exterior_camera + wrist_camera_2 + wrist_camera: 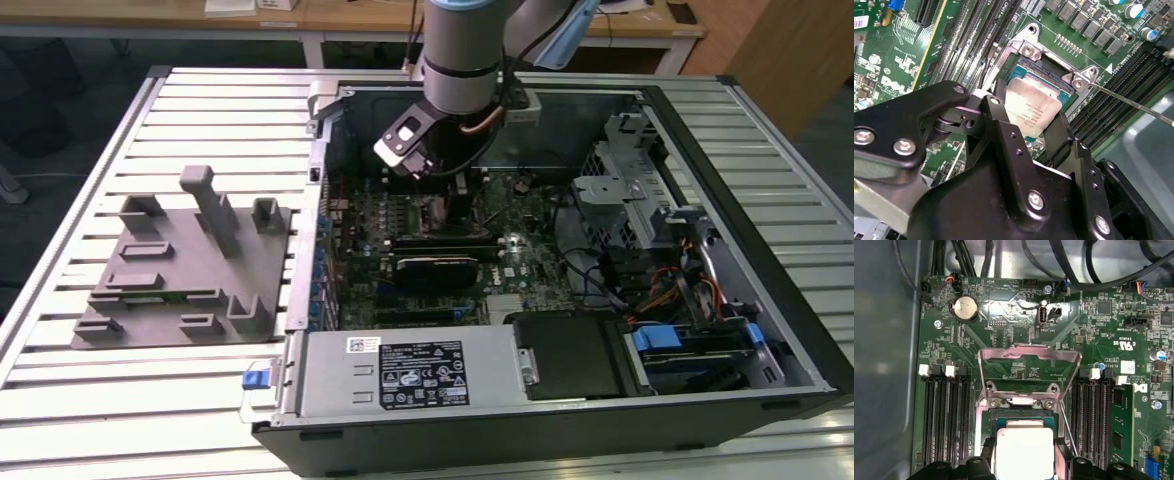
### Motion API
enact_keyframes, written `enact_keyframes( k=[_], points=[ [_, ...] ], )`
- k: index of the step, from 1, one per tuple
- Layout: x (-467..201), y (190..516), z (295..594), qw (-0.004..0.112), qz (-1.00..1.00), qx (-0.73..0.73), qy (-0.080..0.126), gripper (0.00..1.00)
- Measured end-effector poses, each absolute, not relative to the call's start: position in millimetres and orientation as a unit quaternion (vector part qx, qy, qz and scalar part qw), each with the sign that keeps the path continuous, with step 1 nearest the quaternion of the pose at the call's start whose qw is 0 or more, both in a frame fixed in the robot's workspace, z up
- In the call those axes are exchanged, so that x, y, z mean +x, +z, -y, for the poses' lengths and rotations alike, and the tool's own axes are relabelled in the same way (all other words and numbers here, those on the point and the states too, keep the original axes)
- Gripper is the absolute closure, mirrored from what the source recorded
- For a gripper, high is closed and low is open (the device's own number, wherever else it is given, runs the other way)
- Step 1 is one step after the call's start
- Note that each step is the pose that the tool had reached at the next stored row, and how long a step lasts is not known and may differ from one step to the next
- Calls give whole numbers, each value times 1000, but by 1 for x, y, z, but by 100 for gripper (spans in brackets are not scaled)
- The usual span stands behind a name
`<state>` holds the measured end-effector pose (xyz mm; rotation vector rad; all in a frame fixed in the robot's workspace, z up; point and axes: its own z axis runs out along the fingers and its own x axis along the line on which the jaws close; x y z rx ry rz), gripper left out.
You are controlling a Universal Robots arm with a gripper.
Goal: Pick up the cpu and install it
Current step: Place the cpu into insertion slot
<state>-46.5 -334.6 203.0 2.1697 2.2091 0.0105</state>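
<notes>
Black pincer point(1029, 114) clamped on opposite edges of the small flat square silver-topped cpu point(1035, 106), held slightly tilted just over the open motherboard socket point(1026, 415), shiny hinged metal load plate point(1029, 351) raised beyond. Probably best levelled and squared to the socket frame, never pressed sideways onto the contacts.

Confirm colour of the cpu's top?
Shiny silver cpu, best seen in the second wrist view.

PC case point(561, 432) sits on tabletop point(80, 160); fixture tray point(147, 300) beside it, on the exterior view's left. Inside, on mobo point(1019, 340), cpu point(1033, 107) over socket point(1026, 67), clamped betw. end effector point(1029, 112) fingers.
</notes>
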Motion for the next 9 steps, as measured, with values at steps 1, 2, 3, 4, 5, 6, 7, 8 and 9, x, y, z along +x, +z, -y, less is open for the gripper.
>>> enact_keyframes(
  k=[1,2,3,4,5,6,7,8,9],
  points=[
    [-46,203,335,23,-713,701,3,46],
    [-46,203,335,23,-713,701,3,46],
    [-46,203,335,23,-713,701,3,46],
    [-46,203,335,23,-713,701,3,46],
    [-46,202,335,23,-713,701,3,46],
    [-46,202,335,23,-713,701,4,46],
    [-46,201,335,23,-713,701,4,46],
    [-46,200,335,23,-713,701,3,46],
    [-46,199,335,23,-713,701,3,46]
  ],
)
